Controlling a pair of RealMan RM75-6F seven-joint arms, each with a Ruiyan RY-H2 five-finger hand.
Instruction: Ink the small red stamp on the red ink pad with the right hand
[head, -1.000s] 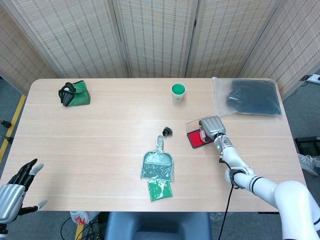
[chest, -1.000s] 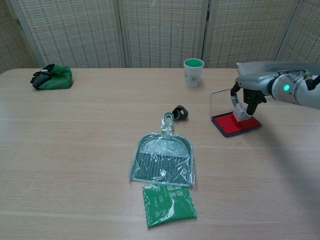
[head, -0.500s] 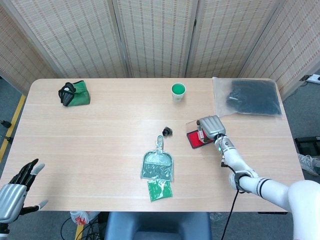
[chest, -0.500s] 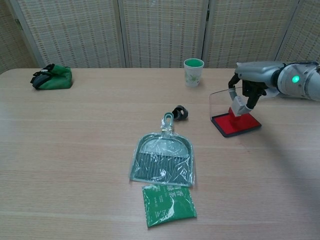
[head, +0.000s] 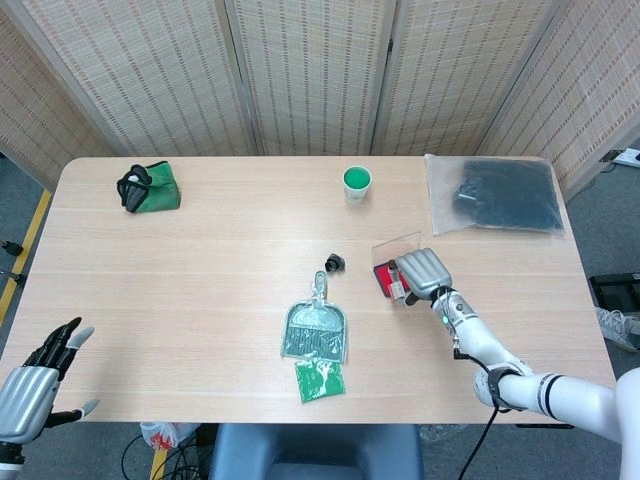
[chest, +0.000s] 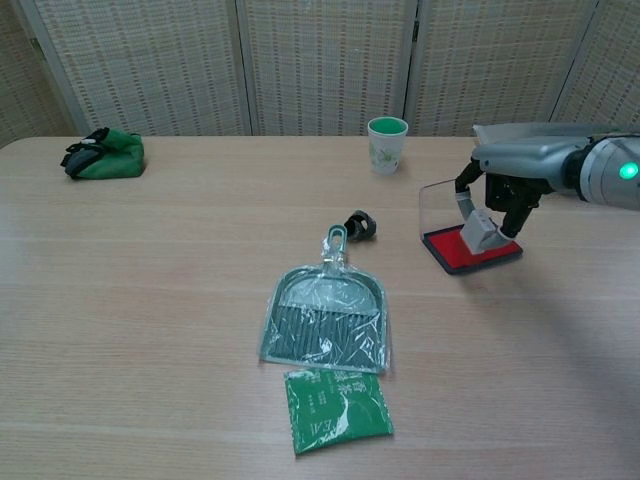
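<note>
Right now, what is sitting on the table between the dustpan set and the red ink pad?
The small black object, seen in the chest view between the dustpan set and the red ink pad.

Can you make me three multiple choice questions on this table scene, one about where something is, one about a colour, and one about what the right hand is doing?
1. Where does the paper cup stand?
A. At the far side of the table, behind the ink pad
B. On the dustpan
C. Beside the green pouch at the left end

2. What colour is the surface of the ink pad?
A. Blue
B. Red
C. Black

3. What is the right hand doing?
A. Lying flat and empty on the table
B. Gripping the paper cup
C. Holding the small stamp down at the ink pad

Answers:
1. A, the cup stands near the far edge, beyond the pad.
2. B, the chest view shows a red surface in a dark tray.
3. C, the fingers hold the stamp with its base at the red surface.
</note>
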